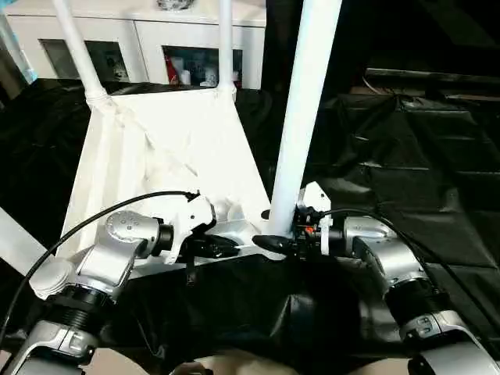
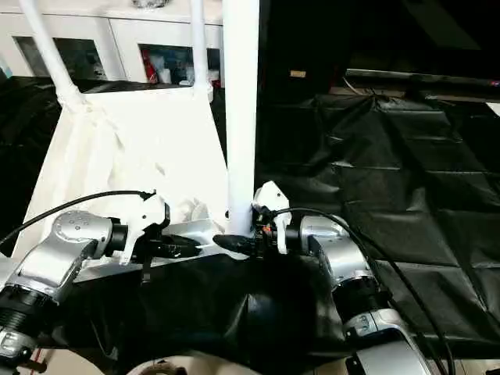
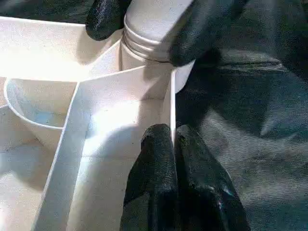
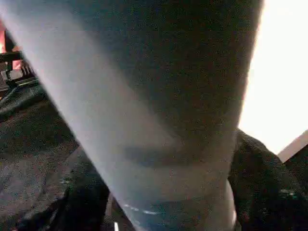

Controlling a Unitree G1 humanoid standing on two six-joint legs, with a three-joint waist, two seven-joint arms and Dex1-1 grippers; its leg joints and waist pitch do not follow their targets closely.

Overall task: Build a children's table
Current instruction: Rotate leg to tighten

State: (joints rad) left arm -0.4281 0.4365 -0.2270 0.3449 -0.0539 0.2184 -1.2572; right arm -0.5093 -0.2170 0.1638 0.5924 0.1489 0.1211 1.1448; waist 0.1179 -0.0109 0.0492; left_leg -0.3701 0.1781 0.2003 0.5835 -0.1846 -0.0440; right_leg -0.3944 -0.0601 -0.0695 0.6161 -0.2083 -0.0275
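Note:
The white tabletop point(image 1: 156, 156) lies upside down on black cloth, its ribbed underside facing up. A long white tube leg point(image 1: 305, 101) stands upright in the near right corner socket point(image 3: 144, 53). My right gripper point(image 1: 280, 242) is shut on the base of this leg, and its black fingers point(image 3: 202, 29) wrap the tube just above the socket. My left gripper point(image 1: 223, 248) is shut on the tabletop's near rim, a short way left of that corner, with the thin wall pinched between its fingers point(image 3: 159, 163). Two more legs point(image 1: 78, 47) point(image 1: 225, 39) stand in the far corners.
Black cloth point(image 1: 406, 156) covers the surface around and to the right of the tabletop. A white glass-door cabinet point(image 1: 148, 39) stands behind it. Another white tube point(image 1: 16, 242) crosses the left edge of the head view.

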